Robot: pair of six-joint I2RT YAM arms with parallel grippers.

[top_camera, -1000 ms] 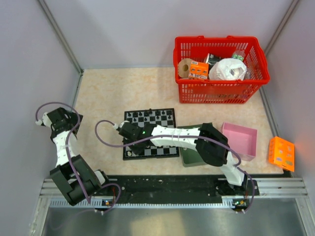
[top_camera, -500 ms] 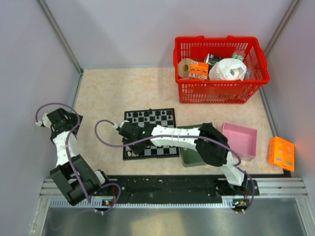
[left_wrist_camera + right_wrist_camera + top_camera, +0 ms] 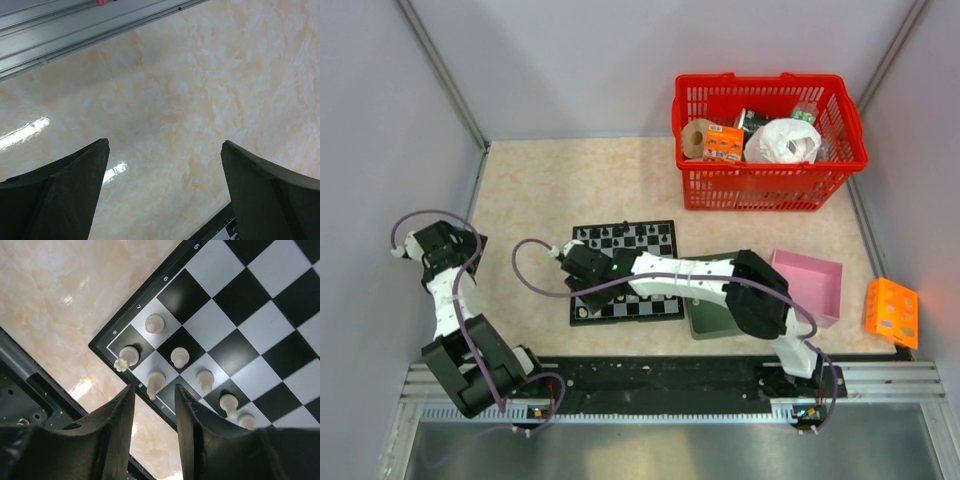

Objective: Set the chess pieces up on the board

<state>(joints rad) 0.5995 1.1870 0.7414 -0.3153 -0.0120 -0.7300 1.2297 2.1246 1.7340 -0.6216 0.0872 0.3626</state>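
Note:
The black-and-white checkered board (image 3: 638, 243) lies mid-table; its near-left corner (image 3: 107, 341) fills the right wrist view. Black pieces (image 3: 620, 232) line its far edge. Several whitish pieces (image 3: 179, 357) stand in the near-left corner, one (image 3: 155, 381) just beyond my right fingertips. My right gripper (image 3: 582, 283) (image 3: 154, 390) hovers above that corner, jaws a small gap apart and empty. My left gripper (image 3: 468, 243) (image 3: 165, 145) is wide open and empty over bare table, left of the board.
A red basket (image 3: 770, 140) with packages stands at the back right. A pink box (image 3: 810, 285) and a dark green tray (image 3: 705, 318) lie right of the board. An orange box (image 3: 892, 312) sits at the far right. A metal rail (image 3: 75, 30) borders the table.
My right gripper has risen slightly. The left arm has barely moved.

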